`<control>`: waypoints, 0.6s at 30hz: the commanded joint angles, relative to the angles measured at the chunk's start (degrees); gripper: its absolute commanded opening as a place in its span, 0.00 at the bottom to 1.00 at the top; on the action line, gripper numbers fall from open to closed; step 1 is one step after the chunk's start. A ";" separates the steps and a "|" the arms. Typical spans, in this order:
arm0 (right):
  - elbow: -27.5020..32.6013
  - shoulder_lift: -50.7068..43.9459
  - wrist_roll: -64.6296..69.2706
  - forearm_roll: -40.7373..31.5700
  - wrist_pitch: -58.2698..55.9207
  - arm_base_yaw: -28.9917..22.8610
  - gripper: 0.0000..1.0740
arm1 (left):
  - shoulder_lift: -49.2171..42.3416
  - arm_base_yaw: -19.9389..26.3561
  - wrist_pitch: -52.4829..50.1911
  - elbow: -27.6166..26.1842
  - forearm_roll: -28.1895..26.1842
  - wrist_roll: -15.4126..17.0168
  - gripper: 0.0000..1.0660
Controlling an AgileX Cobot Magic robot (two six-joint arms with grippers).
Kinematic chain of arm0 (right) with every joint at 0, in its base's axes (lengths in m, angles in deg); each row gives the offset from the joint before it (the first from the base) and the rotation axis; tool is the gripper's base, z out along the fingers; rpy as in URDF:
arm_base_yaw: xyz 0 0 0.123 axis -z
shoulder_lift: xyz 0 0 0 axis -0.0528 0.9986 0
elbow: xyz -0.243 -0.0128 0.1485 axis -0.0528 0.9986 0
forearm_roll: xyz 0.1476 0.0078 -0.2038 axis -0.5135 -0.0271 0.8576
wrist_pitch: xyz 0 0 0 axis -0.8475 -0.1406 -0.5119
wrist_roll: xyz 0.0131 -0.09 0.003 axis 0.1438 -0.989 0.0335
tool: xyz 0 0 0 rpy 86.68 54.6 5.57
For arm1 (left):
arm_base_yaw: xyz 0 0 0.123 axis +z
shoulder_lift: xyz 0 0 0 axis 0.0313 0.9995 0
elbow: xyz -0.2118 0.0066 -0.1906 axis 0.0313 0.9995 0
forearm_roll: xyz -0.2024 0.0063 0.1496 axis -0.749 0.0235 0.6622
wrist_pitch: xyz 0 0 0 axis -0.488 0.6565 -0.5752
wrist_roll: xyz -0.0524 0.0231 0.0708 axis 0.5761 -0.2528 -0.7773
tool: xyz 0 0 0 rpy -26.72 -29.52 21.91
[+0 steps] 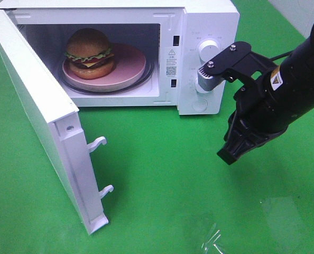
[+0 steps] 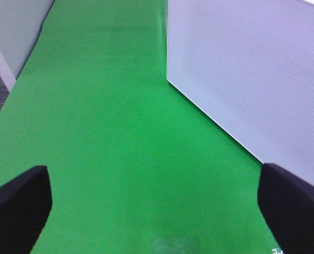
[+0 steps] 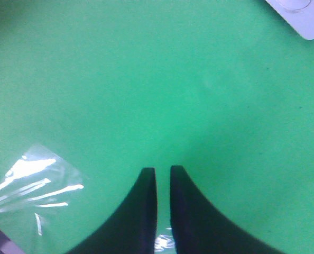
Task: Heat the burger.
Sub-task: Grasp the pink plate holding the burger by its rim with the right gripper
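Note:
The burger (image 1: pixel 89 53), with golden-brown bun, green lettuce, yellow cheese and dark patty, sits on a round pink plate (image 1: pixel 129 66) inside the white microwave (image 1: pixel 204 21). The microwave door (image 1: pixel 40 114) stands wide open to the left. My right gripper (image 1: pixel 231 153) hangs over the green mat in front of the microwave's control panel, its jaws nearly together and holding nothing; the right wrist view shows it (image 3: pixel 163 172) above bare mat. My left gripper (image 2: pixel 157 206) is open and empty, with one finger (image 2: pixel 17 203) at each side of the left wrist view, beside the door's outer face (image 2: pixel 252 69).
Two white knobs (image 1: pixel 207 50) are on the microwave's panel behind my right arm. A piece of clear plastic film (image 1: pixel 212 241) lies on the green mat near the front; it also shows in the right wrist view (image 3: pixel 33 182). The open door juts out over the left of the mat.

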 commanded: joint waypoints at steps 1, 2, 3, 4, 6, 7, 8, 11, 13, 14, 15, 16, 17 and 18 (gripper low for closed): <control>-2.41 -0.29 -9.85 4.98 -2.81 0.17 0.10 | -1.09 0.00 -0.80 0.29 0.06 -0.11 0.92; -3.15 -0.29 -15.36 5.61 -2.58 0.17 0.11 | -1.09 0.00 -0.80 0.29 0.06 -0.11 0.92; -3.15 -0.29 -15.36 5.61 -2.58 0.17 0.11 | -1.09 0.00 -0.80 0.29 0.06 -0.11 0.92; -3.67 -0.29 -21.94 5.61 -2.18 0.17 0.11 | -1.09 0.00 -0.80 0.29 0.06 -0.11 0.92; -3.84 -0.29 -29.97 5.56 -0.97 0.17 0.12 | -1.09 0.00 -0.80 0.29 0.06 -0.11 0.92; -3.84 -0.29 -29.97 5.56 -0.97 0.17 0.12 | -1.09 0.00 -0.80 0.29 0.06 -0.11 0.92; -3.84 -0.29 -36.73 5.56 0.23 0.17 0.12 | -1.09 0.00 -0.80 0.29 0.06 -0.11 0.92; -3.84 -0.29 -40.11 5.56 0.69 0.17 0.12 | -1.09 0.00 -0.80 0.29 0.06 -0.11 0.92; -3.84 -0.29 -45.15 5.56 2.01 0.17 0.13 | -1.09 0.00 -0.80 0.29 0.06 -0.11 0.92; -3.84 -0.29 -48.41 5.56 3.55 0.17 0.15 | -1.09 0.00 -0.80 0.29 0.06 -0.11 0.92; -3.84 -0.29 -49.22 5.56 4.93 0.17 0.18 | -1.09 0.00 -0.80 0.29 0.06 -0.11 0.92; -3.84 -0.29 -49.22 5.56 4.93 0.17 0.18 | -1.09 0.00 -0.80 0.29 0.06 -0.11 0.92; -3.84 -0.29 -48.99 5.56 6.25 0.17 0.26 | -1.09 0.00 -0.80 0.29 0.06 -0.11 0.92; -3.84 -0.29 -48.99 5.56 6.25 0.17 0.26 | -1.09 0.00 -0.80 0.29 0.06 -0.11 0.92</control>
